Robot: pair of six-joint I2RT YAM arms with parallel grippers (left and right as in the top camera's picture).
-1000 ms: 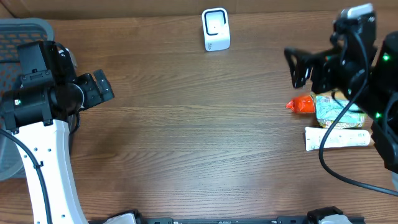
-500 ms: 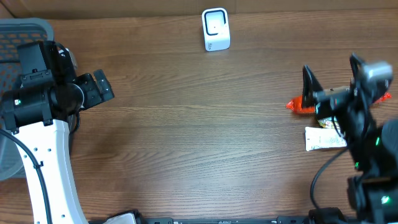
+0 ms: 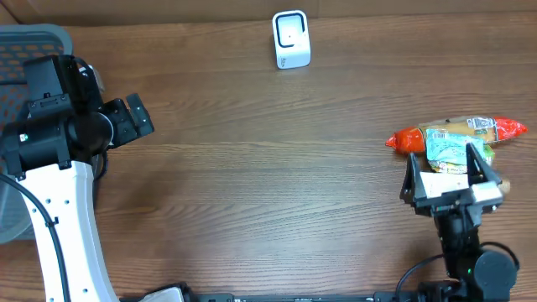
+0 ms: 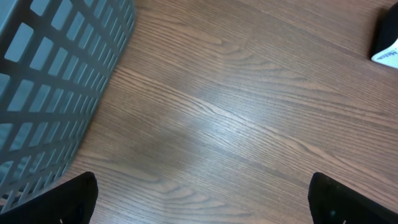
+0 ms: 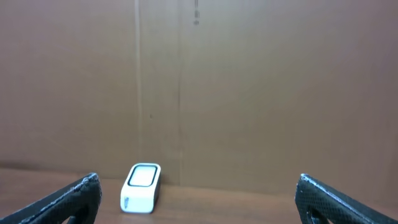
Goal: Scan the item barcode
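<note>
Because the packets (image 3: 460, 134) lie lengthwise left to right at the table's (image 3: 268, 201) right side, just under our wide-open right gripper (image 3: 442, 164), we judge it better placed than the open, distant left gripper (image 3: 139, 117).

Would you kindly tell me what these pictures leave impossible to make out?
- Barcodes on the packets: overhead, the print is too small to read.
- Whatever lies beneath the right gripper: overhead, the gripper covers it.
- Scanner: left wrist, cut off by the right edge.
- Inside of the basket: overhead, cut by the frame edge and covered by the left arm.
</note>
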